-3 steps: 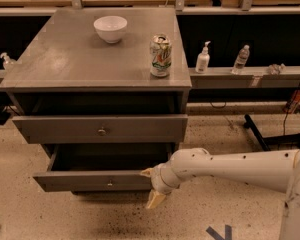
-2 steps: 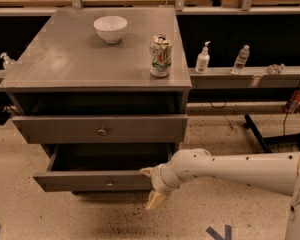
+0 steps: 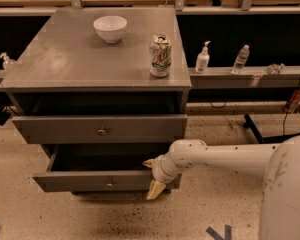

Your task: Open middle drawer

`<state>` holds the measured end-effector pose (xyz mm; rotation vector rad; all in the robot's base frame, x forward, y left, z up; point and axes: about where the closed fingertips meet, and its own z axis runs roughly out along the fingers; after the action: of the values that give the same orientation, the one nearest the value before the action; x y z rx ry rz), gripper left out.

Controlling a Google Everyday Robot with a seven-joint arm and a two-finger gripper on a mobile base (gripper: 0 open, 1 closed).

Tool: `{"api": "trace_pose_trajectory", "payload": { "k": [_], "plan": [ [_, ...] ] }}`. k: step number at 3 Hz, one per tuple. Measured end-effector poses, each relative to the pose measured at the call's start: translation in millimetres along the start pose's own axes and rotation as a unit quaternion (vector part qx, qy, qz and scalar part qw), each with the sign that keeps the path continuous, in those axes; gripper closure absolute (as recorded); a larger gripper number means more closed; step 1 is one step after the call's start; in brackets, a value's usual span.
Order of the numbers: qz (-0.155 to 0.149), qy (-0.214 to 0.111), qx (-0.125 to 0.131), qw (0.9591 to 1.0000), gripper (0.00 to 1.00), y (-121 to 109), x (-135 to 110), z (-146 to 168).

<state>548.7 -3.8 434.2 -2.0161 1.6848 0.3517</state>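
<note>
While the white arm reaches in from four o'clock, the gripper [image 3: 151,177] sits at the right end of the middle drawer [image 3: 90,181], three o'clock from its knob [image 3: 109,184]. Its fingers are apart, one tip above the front's top edge and one below. The drawer stands pulled out, farther than the top drawer [image 3: 65,129] at its twelve o'clock.

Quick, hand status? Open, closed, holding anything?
Hand: at the right end of the pulled-out middle drawer front; it is partly open, most likely gripping that front.
</note>
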Motion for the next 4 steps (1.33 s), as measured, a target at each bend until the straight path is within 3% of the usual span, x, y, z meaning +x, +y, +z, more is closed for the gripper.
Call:
{"api": "trace_pose_trajectory", "payload": {
  "k": [1, 2, 4],
  "plan": [
    [0.012, 0.007, -0.020, 0.9997, 0.24, -7, 10, 18],
    [0.016, 0.001, -0.048, 0.9987, 0.23, 1, 7, 32],
    [-0.009, -0.014, -0.075, 0.9970, 0.24, 32, -31, 14]
  ]
}}
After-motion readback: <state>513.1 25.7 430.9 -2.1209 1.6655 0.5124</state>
